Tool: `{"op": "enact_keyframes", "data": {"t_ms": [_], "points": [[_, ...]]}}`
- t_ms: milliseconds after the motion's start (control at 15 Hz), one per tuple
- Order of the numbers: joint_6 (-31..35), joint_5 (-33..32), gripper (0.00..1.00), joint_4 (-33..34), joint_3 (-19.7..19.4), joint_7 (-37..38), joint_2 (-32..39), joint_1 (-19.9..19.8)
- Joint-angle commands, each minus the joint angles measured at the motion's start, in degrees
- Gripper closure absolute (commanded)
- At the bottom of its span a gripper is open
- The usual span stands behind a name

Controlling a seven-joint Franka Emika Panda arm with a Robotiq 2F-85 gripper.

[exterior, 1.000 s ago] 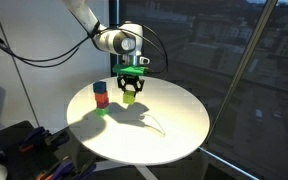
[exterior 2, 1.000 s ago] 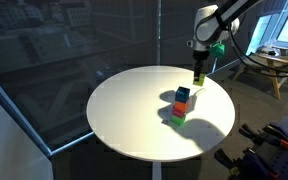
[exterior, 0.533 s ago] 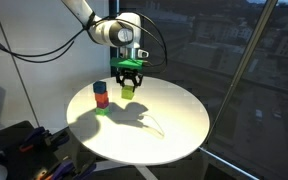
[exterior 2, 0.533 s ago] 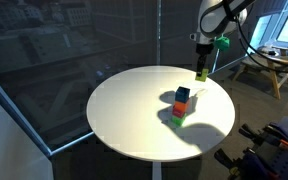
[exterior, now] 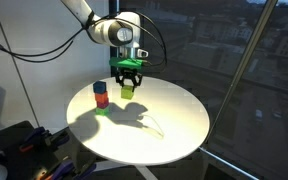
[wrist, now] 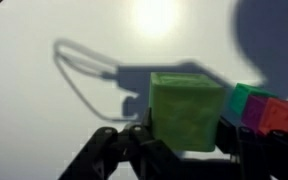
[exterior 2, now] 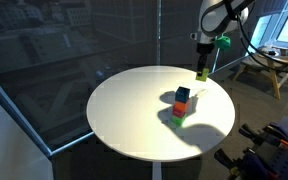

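Observation:
My gripper (exterior: 128,84) is shut on a yellow-green block (exterior: 127,91) and holds it in the air above the round white table (exterior: 174,125). In the wrist view the green block (wrist: 187,110) fills the gap between the two dark fingers (wrist: 132,138) of the gripper (wrist: 184,132). A short stack of blocks (exterior: 101,98), blue on top, red in the middle and green at the bottom, stands on the table beside and below the held block. The gripper (exterior 2: 201,68), the block (exterior 2: 201,73) and the stack (exterior 2: 181,106) also show in an exterior view. The stack (wrist: 264,110) shows at the right edge of the wrist view.
The table's edge (exterior 2: 104,135) curves all round, with glass walls behind it. Clamps sit on a dark bench next to the table. A wooden chair (exterior 2: 269,65) stands beyond the arm.
The gripper has risen a little with the yellow-green block, then held still over the last half second. The stack has not moved.

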Motion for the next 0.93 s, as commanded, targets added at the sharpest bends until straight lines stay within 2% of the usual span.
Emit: {"op": "enact_keyframes", "data": {"t_ms": [0, 67, 133, 867], "points": [[-0.16, 0.17, 0.45, 0.1, -0.55, -0.11, -0.01, 0.54], [-0.16, 0.17, 0.45, 0.09, -0.55, -0.11, -0.01, 0.54], [0.06, 0.11, 0.7, 0.04, -0.59, 0.14, -0.14, 0.57], [1.18, 3.64, 0.7, 2.45, -0.14, -1.99, -3.73, 0.31]]}}
